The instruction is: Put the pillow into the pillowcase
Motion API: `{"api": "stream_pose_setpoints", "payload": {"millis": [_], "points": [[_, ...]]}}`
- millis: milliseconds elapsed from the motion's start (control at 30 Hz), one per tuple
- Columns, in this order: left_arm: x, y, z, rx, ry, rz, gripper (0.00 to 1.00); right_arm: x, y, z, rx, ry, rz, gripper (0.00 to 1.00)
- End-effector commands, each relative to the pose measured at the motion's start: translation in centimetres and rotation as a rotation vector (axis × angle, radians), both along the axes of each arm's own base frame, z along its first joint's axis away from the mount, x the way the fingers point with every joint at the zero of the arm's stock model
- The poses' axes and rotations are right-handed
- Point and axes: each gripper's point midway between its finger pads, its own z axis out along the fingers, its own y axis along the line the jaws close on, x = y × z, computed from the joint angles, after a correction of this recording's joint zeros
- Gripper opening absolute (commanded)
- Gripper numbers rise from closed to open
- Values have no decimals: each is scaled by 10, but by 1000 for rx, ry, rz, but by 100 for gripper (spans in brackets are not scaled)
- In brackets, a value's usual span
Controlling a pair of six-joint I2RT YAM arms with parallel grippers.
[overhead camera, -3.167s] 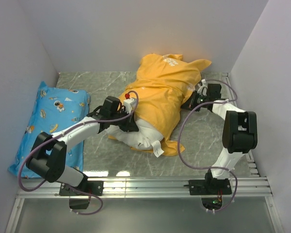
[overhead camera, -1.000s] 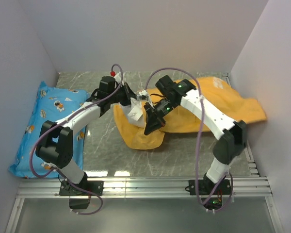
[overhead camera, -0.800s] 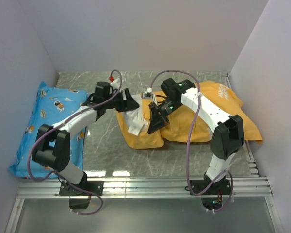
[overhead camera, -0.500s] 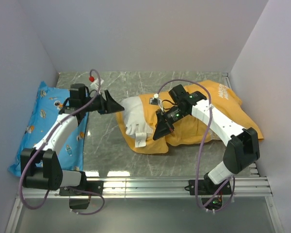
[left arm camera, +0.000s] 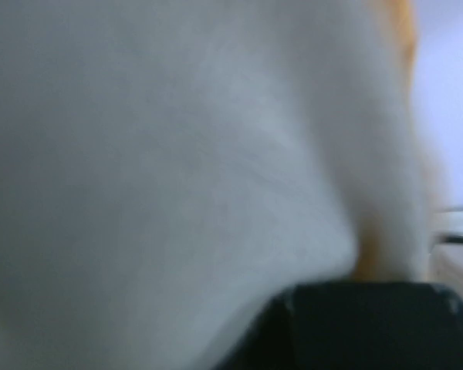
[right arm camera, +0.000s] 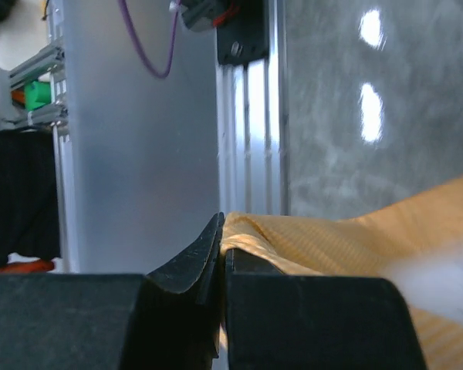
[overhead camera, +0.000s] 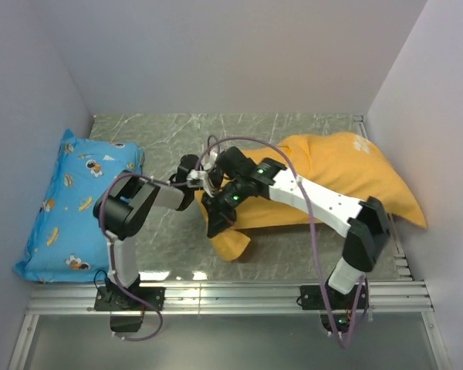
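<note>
Jaws of the right pincer [right arm camera: 221, 231] are clamped flat on a fold of the orange pillowcase [overhead camera: 332, 166] near its mouth, centre of the overhead view, apparently to hold the opening taut. Just beside it the left pincer [overhead camera: 195, 179] presses against the white pillow [left arm camera: 177, 154], which fills its own camera; its jaw gap cannot be told. Judged from above, the pillow sits almost wholly inside the case. The blue pillow [overhead camera: 77, 193] lies well apart at left.

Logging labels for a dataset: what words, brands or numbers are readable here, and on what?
No readable text anywhere.
On the pillowcase, a white print: too small to read.
On the blue pillow: cartoon pictures only, no legible words.
</note>
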Motion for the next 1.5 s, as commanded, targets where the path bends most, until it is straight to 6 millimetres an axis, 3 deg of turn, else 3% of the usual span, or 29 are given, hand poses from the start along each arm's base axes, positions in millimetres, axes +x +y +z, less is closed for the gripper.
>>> {"api": "stream_pose_setpoints", "payload": {"millis": [0,67,133,167,233,267,300,367,400,433,467,533,567,633,667,700,767,833,900,933,967,1000,1067,1100,1133,1167,1267,1367,1467], "points": [[71,-20,81,-264,-93,209,28,-39,55,110,386,-82,270,0],[101,-14,79,-265,-82,296,24,-57,56,138,457,-101,344,0],[112,-6,78,-268,-82,339,22,-72,47,145,472,-113,380,0],[116,-1,76,-264,-81,358,21,-71,45,140,464,-138,373,0],[110,6,70,-246,-89,358,20,-69,33,110,405,-114,338,0],[108,11,61,-209,-72,363,21,-61,26,79,326,-112,296,3],[101,14,50,-164,-85,347,21,-55,16,67,279,-109,266,10],[85,30,22,-52,-35,332,30,-55,-1,35,171,-104,255,50],[77,35,8,16,-91,304,36,-53,-6,31,140,-133,243,67],[60,41,10,45,-125,240,40,-51,-11,32,130,-146,235,85],[56,52,3,99,-141,213,48,-47,-14,41,141,-183,230,96],[36,76,-10,262,-244,111,57,-24,-29,61,142,-309,155,97],[39,97,-10,308,-292,116,64,-9,-31,85,183,-362,100,98],[22,128,-6,391,-415,42,70,15,-39,127,251,-412,-44,99],[29,151,-4,429,-451,63,71,43,-50,143,266,-444,-154,99],[34,166,1,472,-563,33,72,56,-55,152,279,-480,-222,99],[37,201,0,531,-534,63,73,108,-82,125,122,-519,-490,98],[64,222,10,564,-577,114,74,136,-110,91,-31,-516,-650,98],[106,240,25,580,-604,206,77,153,-150,42,-213,-487,-748,98],[121,238,28,587,-625,221,79,155,-164,26,-276,-489,-773,98],[137,237,31,597,-646,240,80,156,-191,-5,-410,-504,-823,98],[160,234,28,596,-634,253,81,157,-208,-18,-482,-511,-843,99],[177,220,17,605,-607,235,82,152,-237,-45,-609,-511,-848,99],[186,204,25,576,-631,210,82,146,-245,-54,-644,-481,-834,99],[188,188,4,566,-592,169,82,142,-250,-63,-672,-474,-808,99],[189,180,0,548,-584,159,82,134,-254,-78,-707,-451,-766,99],[179,153,-4,415,-564,109,80,139,-251,-119,-759,-458,-639,98],[150,141,-9,347,-532,61,76,196,-223,-124,-725,-650,-570,98],[106,130,-12,320,-536,-1,73,259,-176,-107,-628,-777,-528,98]]}}
